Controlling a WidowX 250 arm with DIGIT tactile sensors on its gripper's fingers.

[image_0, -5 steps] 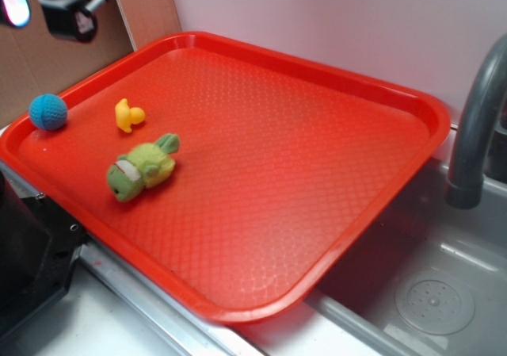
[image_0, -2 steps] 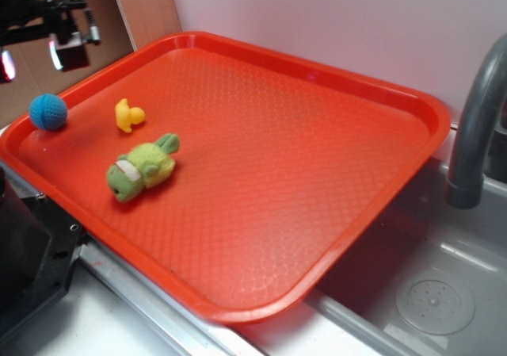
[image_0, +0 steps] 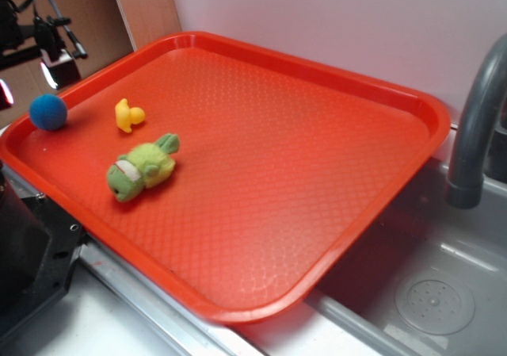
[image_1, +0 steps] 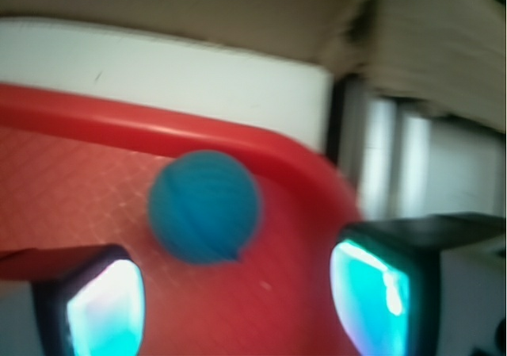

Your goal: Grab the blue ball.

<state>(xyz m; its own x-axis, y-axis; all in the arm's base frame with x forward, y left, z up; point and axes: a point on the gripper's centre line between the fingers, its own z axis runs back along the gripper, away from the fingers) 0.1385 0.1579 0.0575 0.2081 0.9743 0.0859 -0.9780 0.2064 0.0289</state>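
Note:
The blue ball [image_0: 48, 112] rests in the far left corner of the red tray [image_0: 301, 142], against its rim. In the wrist view the blue ball [image_1: 205, 207] lies just ahead of the two fingers, and nothing is between them. My gripper [image_1: 238, 308] is open, its glowing pads [image_1: 107, 308] spread wide on both sides. From outside, the gripper [image_0: 32, 51] hangs at the upper left, above and a little behind the ball, partly cut off by the frame edge.
A yellow rubber duck [image_0: 128, 115] and a green plush toy [image_0: 142, 166] lie on the tray to the right of the ball. A grey tap [image_0: 479, 126] and a sink [image_0: 428, 292] are at the right. A brown board [image_0: 119, 7] stands behind the tray.
The gripper has swung left and down toward the ball's corner. The ball, duck and plush have not moved.

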